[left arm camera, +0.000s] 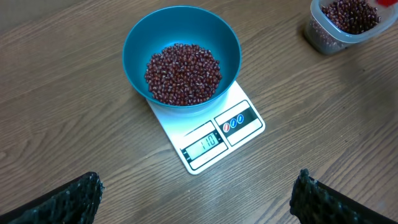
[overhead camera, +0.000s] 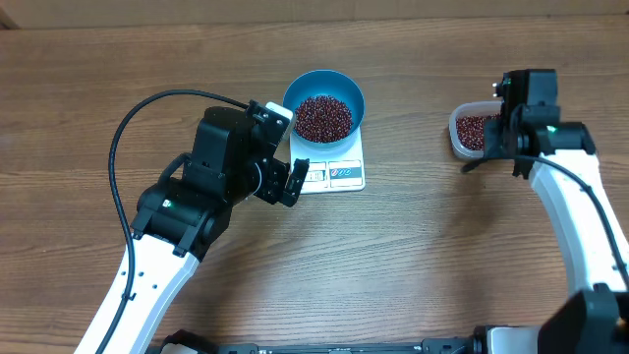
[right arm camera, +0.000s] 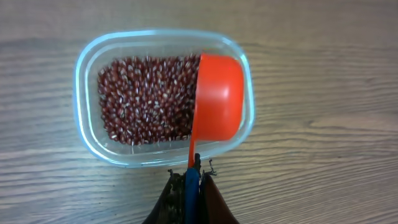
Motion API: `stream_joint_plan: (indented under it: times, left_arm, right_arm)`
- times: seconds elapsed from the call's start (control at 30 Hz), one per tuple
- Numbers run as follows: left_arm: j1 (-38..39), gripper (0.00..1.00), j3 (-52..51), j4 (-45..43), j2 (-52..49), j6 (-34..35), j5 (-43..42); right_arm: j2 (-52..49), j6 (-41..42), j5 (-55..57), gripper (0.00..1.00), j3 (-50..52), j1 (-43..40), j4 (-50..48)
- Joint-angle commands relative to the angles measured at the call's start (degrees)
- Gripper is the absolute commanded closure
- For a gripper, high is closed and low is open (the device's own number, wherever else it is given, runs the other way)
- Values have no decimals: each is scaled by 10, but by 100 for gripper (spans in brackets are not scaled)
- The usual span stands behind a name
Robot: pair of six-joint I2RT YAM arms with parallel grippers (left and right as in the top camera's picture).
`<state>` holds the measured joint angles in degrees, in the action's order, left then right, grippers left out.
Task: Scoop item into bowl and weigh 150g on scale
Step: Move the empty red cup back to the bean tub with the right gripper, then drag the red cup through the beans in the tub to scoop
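While the right claw [right arm camera: 191, 179] is clamped tight on the thin handle of the orange scoop [right arm camera: 217, 99], that's where the trouble could start. A narrow handle pinched edge-on can twist in the jaws, and a twist on the way over means a spill on the table [overhead camera: 442, 256]. The scoop sits tipped at the right end of the tub [right arm camera: 84, 68], over the beans [right arm camera: 146, 99] in there. Whether it's carrying any, I can't tell from this angle. Drive it in too hard and the light tub may slide or tip.

Further out, the bowl [left arm camera: 140, 37] rests on the scale [left arm camera: 175, 127] with a fair heap inside. The display [left arm camera: 204, 144] looks to read something like 110, though it's blurry, so short of target by my reckoning. A full scoop dumped in one go could overshoot; a slow trickle is the safer call.

And the left claw [left arm camera: 196, 186], jaws spread wide and empty, hovers just beside the scale's display end. Any brush against scale or bowl would spoil the reading.
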<state>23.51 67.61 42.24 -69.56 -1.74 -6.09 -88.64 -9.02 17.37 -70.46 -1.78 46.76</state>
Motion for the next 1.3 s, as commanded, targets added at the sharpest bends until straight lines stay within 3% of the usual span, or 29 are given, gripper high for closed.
stream_joint_plan:
  times: [0.0, 0.4, 0.63, 0.93, 1.27]
  left_arm:
    - [-2, 0, 0, 0, -5, -11, -10]
    - [-2, 0, 0, 0, -5, -11, -10]
    - [-2, 0, 0, 0, -5, -11, -10]
    - [-2, 0, 0, 0, -5, -11, -10]
    - [-2, 0, 0, 0, -5, -11, -10]
  right_arm:
    - [-24, 5, 6, 96, -12, -2, 0]
    - [-83, 20, 2, 96, -12, -2, -23]
    - [-121, 20, -88, 96, -12, -2, -28]
    - [-123, 20, -163, 96, -12, -2, -32]
    - [-123, 20, -172, 97, -13, -2, -44]
